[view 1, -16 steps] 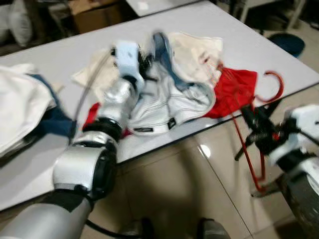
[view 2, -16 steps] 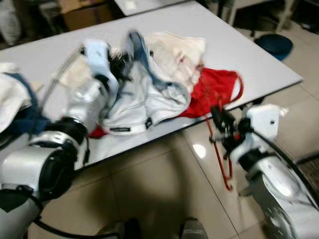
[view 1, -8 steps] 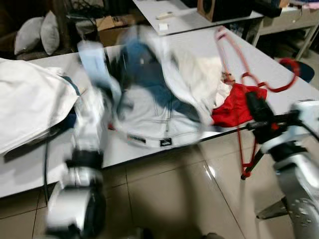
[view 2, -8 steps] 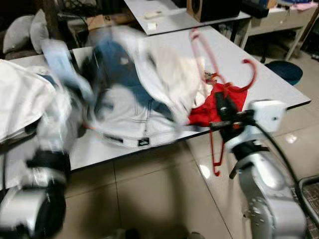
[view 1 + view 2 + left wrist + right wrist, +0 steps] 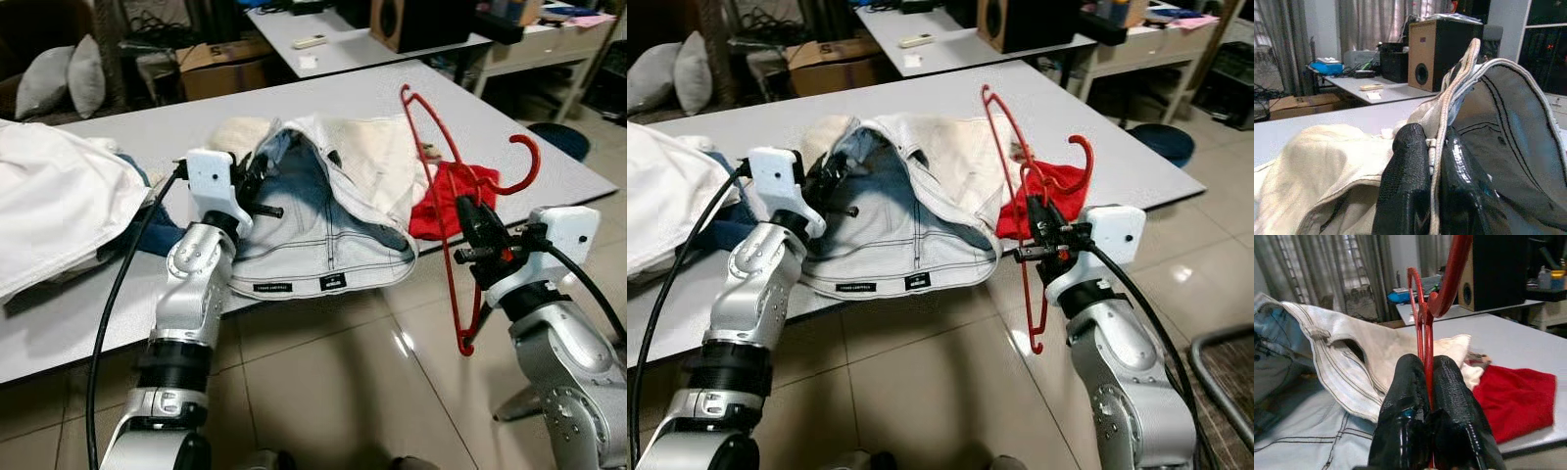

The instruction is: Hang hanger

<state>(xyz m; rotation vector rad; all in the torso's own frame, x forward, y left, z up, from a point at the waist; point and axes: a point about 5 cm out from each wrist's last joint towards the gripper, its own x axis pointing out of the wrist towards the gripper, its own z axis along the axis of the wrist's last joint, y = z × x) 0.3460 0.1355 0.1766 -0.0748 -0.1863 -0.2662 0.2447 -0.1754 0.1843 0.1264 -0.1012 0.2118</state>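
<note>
My right gripper hides the stretch of red hanger it clamps. The pale denim garment covers part of the red cloth. My left gripper buries the garment's hem. The white bundle runs off the picture's edge.

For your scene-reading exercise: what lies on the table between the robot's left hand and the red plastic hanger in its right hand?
In the left eye view, a pale denim garment, pinched at its edge by the left hand, spreads toward the red plastic hanger.
</note>
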